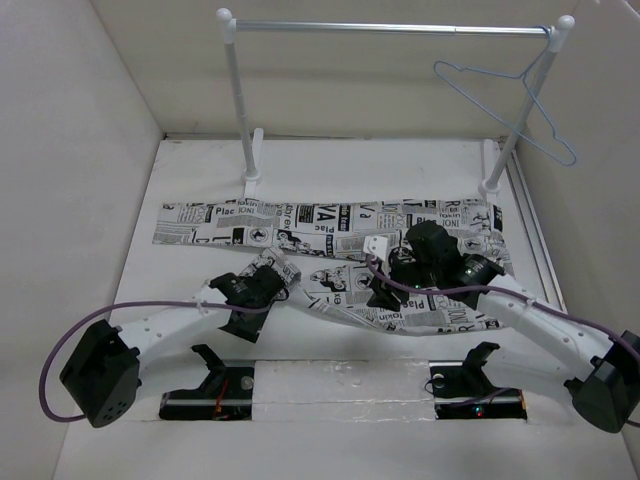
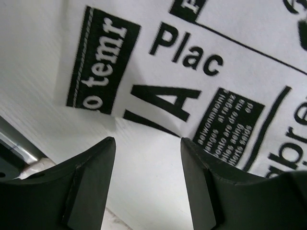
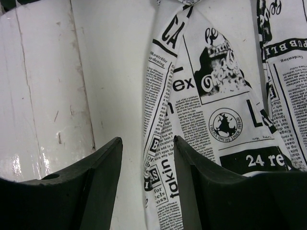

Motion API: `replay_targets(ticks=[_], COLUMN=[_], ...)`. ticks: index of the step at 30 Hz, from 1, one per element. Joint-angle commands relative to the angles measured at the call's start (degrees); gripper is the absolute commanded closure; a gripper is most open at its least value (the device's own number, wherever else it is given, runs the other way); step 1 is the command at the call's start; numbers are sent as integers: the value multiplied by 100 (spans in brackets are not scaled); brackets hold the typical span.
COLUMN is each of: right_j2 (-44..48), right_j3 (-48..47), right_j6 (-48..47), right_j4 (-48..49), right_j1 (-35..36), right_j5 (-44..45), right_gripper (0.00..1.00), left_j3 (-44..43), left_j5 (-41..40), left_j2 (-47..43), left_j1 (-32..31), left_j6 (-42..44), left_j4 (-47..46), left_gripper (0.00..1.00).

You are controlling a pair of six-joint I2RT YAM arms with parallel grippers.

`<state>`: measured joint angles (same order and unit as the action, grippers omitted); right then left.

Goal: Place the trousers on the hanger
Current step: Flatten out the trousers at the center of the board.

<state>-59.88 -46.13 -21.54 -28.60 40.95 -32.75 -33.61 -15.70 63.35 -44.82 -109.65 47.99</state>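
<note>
Top external: trousers [image 1: 330, 240] flat across the table's [image 1: 200, 185] middle, hanger [image 1: 490, 74] bare over its far right corner; our left gripper [image 2: 148, 182] and right gripper [image 3: 148, 182] gape, pinching nothing. We've everything left to do.

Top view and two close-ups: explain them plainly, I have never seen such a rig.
Two robot arms are bolted at the table's near edge. The wide picture looks down from above and behind them. Each close-up comes from a camera on one wrist, with its own dark fingers showing. The trousers lie stretched across the table, and both arms reach onto them. The left gripper and right gripper stand open over the cloth, holding nothing. The hanger hangs at the rack's right end, unused.
</note>
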Motion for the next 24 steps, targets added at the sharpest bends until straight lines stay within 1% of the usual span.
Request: replay_targets(ticks=[1, 4, 7, 12, 13, 14, 17, 20, 22, 23, 24], right_j2=[-33, -59, -50, 20, 37, 46, 90, 143, 160, 161, 169], right_j3=[-265, -248, -256, -212, -212, -204, -195, -186, -186, -203, -212], right_j6=[-122, -131, -140, -131, -140, -140, -140, -122, -131, -131, -131], right_j4=[47, 21, -14, -40, -40, -40, -67, -58, -75, -93, -93], right_j1=[45, 45, 45, 45, 45, 45, 45, 45, 45, 45, 45], right_j5=[15, 23, 50, 67, 67, 67, 50, 85, 146, 164, 199], right_gripper=[48, 48, 48, 48, 48, 48, 48, 48, 48, 48, 48], left_j3=[336, 504, 548, 531, 539, 539, 504, 504, 478, 443, 408], left_j5=[-565, -565, -521, -723, -741, -698, -776, -715, -724, -750, -776], left_j2=[-174, -192, -69, 54, 98, 159, 440, 582, 582, 547, 468], left_j1=[61, 61, 61, 61, 148, 392, 675, 746, 746, 746, 746], left_j6=[-3344, -3423, -3441, -3581, -3520, -3372, -2827, -2668, -2623, -2562, -2492], left_j4=[-25, -245, -246, -404, -474, -535, -746, -843, -774, -747, -643], left_gripper=[46, 46, 46, 46, 46, 46, 48, 56, 65, 71, 83])
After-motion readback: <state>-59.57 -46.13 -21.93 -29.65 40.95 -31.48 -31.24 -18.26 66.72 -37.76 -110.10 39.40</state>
